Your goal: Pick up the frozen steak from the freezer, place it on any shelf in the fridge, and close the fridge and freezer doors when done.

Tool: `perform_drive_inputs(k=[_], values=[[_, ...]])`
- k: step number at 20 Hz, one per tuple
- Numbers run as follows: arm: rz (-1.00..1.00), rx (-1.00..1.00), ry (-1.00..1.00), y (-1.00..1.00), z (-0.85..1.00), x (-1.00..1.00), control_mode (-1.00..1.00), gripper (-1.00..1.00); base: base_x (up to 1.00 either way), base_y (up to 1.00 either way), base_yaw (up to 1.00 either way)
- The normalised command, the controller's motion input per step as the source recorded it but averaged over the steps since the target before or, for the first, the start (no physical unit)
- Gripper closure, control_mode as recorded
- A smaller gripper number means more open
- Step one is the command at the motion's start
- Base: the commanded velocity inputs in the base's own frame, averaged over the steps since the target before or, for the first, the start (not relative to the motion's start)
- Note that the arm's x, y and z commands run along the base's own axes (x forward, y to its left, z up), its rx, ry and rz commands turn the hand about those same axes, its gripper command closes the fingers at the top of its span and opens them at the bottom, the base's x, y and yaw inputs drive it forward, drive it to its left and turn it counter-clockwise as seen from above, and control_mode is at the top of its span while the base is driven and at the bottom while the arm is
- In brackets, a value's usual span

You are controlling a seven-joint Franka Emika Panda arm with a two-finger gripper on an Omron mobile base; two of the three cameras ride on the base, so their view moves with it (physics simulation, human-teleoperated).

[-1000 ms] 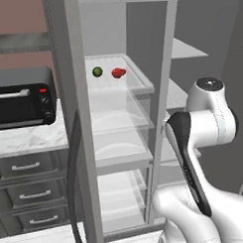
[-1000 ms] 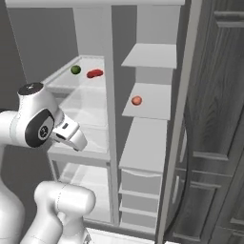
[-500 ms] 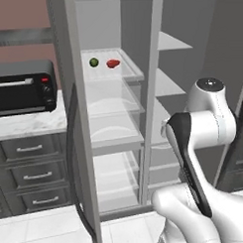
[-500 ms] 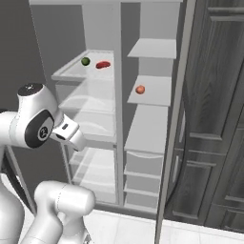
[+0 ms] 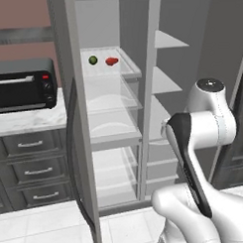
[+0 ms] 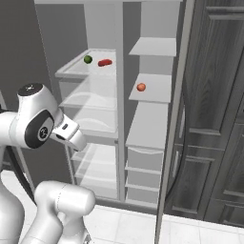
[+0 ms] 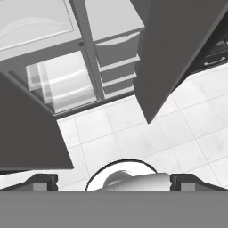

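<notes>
Wide apart stand the jaws of the gripper (image 7: 114,180), with nothing between them; it looks down at the floor tiles (image 7: 133,138) in front of the tall grey unit, far from any food.

Both doors are swung open; the fridge door (image 5: 74,145) is on the left and the freezer door (image 6: 174,119) on the right. The frozen steak (image 6: 141,87) looks like the small reddish lump on a plain grey shelf in the freezer (image 6: 152,88); it sits alone there, on the second shelf from the top. The top clear shelf (image 5: 129,68) in the fridge (image 5: 114,133) holds a little green ball (image 5: 93,60) and a red thing (image 5: 111,61) side by side, close but not touching.

So I think nothing of the job is done yet; the steak must be grabbed, moved across to a clear shelf, and then both doors pushed shut.

Counting: two doors; one steak; one green ball; one red thing; one black toaster oven (image 5: 23,89) on the counter (image 5: 24,119) to the left; three drawers (image 5: 33,171) under it.
</notes>
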Motion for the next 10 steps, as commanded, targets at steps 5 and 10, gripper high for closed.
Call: perform_drive_inputs(k=[5,10], values=[[0.00,0.00,-0.01,0.00,0.04,-0.13,-1.00,-1.00,-0.08,0.00,0.00],[0.00,0.00,-0.01,0.00,0.03,-0.18,-1.00,-1.00,0.00,0.00,0.00]])
